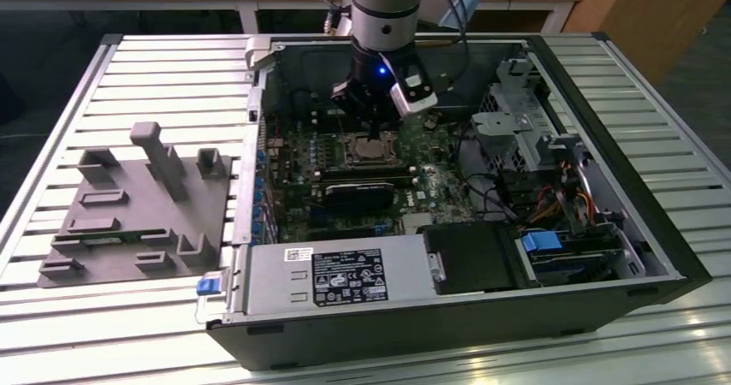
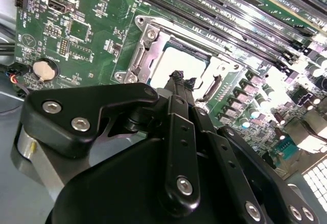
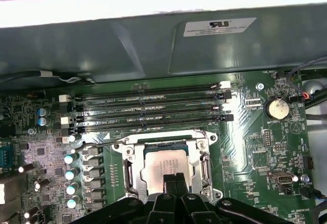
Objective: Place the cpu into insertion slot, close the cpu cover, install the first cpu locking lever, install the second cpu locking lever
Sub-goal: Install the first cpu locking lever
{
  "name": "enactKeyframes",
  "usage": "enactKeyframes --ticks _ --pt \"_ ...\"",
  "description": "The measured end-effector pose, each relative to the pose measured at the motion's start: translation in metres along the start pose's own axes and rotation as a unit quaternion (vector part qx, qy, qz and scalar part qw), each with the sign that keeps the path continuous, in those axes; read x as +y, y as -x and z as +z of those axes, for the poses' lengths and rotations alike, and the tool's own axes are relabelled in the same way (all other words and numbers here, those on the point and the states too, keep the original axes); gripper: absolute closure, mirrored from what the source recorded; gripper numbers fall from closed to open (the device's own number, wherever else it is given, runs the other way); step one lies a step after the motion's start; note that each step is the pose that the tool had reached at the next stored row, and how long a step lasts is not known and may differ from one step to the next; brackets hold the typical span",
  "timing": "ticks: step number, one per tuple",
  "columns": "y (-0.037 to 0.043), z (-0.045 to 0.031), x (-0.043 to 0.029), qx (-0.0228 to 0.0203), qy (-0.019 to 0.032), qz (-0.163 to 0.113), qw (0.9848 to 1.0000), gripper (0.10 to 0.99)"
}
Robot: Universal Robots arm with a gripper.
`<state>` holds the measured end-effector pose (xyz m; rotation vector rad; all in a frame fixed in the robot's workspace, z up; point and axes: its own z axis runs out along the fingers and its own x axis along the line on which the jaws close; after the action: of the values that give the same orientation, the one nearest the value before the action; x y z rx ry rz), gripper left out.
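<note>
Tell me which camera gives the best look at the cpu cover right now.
The first wrist view: the cpu cover lies flat around the cpu, with three sides in plain sight. In the second wrist view the gripper hides part of it. The exterior view shows it from afar, at the gripper's tip.

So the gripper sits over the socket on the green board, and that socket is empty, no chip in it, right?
No, it isn't empty: the first wrist view shows the cpu lying in the insertion slot. The gripper does sit over it, above the green board.
</note>
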<state>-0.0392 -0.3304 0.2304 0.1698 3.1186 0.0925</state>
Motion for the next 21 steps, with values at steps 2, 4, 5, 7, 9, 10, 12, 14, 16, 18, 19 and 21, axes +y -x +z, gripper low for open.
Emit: enactKeyframes --ticks 2,4,5,7,9,10,12,14,16,18,19,21 --pt "-0.0032 -0.0001 -0.0003 0.0000 0.0000 0.000 1.0000 0.984" --pt "-0.0081 -0.0002 -0.0009 0.0000 0.0000 0.000 1.0000 0.984" --pt "-0.0106 -0.0002 -0.0011 -0.0001 0.0000 0.000 1.0000 0.984" --pt "-0.0154 -0.0003 -0.0016 -0.0001 0.0000 0.000 1.0000 0.984" --pt "-0.0203 -0.0004 -0.0022 -0.0003 0.0000 0.000 1.0000 0.984" --pt "-0.0231 -0.0004 -0.0025 -0.0004 0.0000 0.000 1.0000 0.984" --pt "-0.0288 -0.0006 -0.0031 -0.0007 0.0001 0.000 1.0000 0.984" --pt "-0.0344 -0.0007 -0.0037 -0.0010 0.0001 0.000 1.0000 0.984" --pt "-0.0402 -0.0008 -0.0043 -0.0014 0.0002 0.000 1.0000 0.984" --pt "-0.0466 -0.0009 -0.0050 -0.0019 0.0002 0.000 1.0000 0.984" --pt "-0.0496 -0.0010 -0.0053 -0.0021 0.0002 0.000 1.0000 0.984" --pt "-0.0548 -0.0011 -0.0059 -0.0026 0.0003 0.000 1.0000 0.984"
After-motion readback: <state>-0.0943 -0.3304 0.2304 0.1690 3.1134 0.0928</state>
